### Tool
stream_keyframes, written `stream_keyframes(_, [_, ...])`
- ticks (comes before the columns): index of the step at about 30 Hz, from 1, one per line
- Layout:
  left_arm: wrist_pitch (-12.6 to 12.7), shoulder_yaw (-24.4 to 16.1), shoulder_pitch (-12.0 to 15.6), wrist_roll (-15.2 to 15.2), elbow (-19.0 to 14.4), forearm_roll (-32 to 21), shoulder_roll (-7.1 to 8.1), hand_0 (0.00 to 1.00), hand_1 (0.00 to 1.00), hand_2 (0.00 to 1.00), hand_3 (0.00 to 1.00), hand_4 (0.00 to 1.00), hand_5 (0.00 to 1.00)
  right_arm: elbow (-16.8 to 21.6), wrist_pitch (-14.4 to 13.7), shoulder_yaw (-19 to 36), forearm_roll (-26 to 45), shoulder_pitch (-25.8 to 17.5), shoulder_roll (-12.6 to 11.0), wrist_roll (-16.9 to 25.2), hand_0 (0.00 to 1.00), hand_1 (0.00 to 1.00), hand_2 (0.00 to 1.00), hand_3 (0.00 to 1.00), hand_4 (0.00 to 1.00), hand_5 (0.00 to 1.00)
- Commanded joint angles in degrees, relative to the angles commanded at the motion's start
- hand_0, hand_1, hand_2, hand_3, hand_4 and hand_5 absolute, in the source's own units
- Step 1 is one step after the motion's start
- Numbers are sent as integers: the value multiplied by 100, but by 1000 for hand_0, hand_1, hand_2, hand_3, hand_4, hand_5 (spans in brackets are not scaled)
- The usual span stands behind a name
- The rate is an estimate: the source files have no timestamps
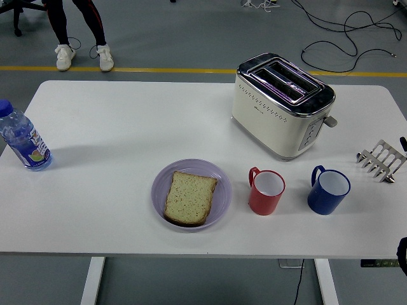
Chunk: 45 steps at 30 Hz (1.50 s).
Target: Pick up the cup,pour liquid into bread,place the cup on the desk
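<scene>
A red cup (266,191) stands upright on the white table (114,127), handle to the upper left, just right of a lilac plate (222,184). On the plate lies a slice of bread (189,197). A blue cup (329,190) stands upright to the right of the red one, its handle also to the upper left. Both cups' insides look white, and I cannot tell what is in them. Only two black bits of my right hand show at the right edge, away from the cups. My left arm is out of sight.
A cream and chrome toaster (282,105) stands behind the cups. A metal toast rack (381,160) sits at the right edge, and a water bottle (24,138) at the far left. A person's legs (79,32) stand on the floor beyond the table's far left.
</scene>
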Motion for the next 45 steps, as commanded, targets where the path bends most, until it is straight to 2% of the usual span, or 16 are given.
stream_keyframes(5, [-3, -25, -1, -1, 0, -3, 4, 662, 702, 727, 632, 393, 930, -66, -332, -153, -968, -133, -96, -348, 797, 766, 801, 831, 814, 79])
stream_keyframes(6, [-4, -29, -8, -1, 0, 1, 4, 661, 702, 727, 633, 394, 931, -71, -387, -183, -1192, -159, -116, -399, 918, 861, 929, 991, 919, 2])
stream_keyframes(9, [-5, -62, -28, 7, 0, 39, 3, 661, 702, 727, 633, 394, 931, -100, -543, -324, -1937, -322, -199, -592, 918, 861, 929, 991, 919, 2])
stream_keyframes(14, [-9, -111, -20, 14, 0, 74, 12, 662, 702, 727, 633, 391, 931, -143, -668, -475, -3166, -617, -229, -646, 929, 875, 946, 998, 926, 2])
stream_keyframes(19, [-23, -505, -40, 95, 0, 487, 11, 661, 702, 726, 634, 391, 930, -113, -991, -754, -4214, -902, -274, -421, 951, 884, 946, 998, 934, 2])
stream_keyframes(22, [-20, -524, -52, 90, 0, 480, 14, 661, 702, 726, 634, 391, 930, -51, -1069, -870, -4262, -975, -283, -298, 951, 884, 946, 998, 934, 2])
stream_keyframes(27, [-15, -499, -75, 82, 0, 437, 12, 662, 702, 727, 634, 391, 932, 87, -893, -1201, -4071, -1102, -315, -119, 950, 881, 942, 998, 943, 2])
stream_keyframes(32, [-9, -432, -99, 58, 0, 352, 11, 661, 702, 727, 635, 391, 933, 72, -915, -1463, -3884, -1135, -292, 70, 942, 878, 943, 998, 949, 2])
stream_keyframes(38, [-3, -348, -69, 19, 0, 217, 9, 661, 702, 727, 635, 390, 936, -178, -1101, -1895, -3632, -952, -251, 288, 937, 874, 941, 991, 951, 2])
stream_keyframes(45, [10, -119, -42, -3, 0, 16, 16, 661, 702, 727, 636, 390, 938, -519, -1104, -2146, -3442, -662, -146, 324, 938, 872, 941, 993, 951, 2])
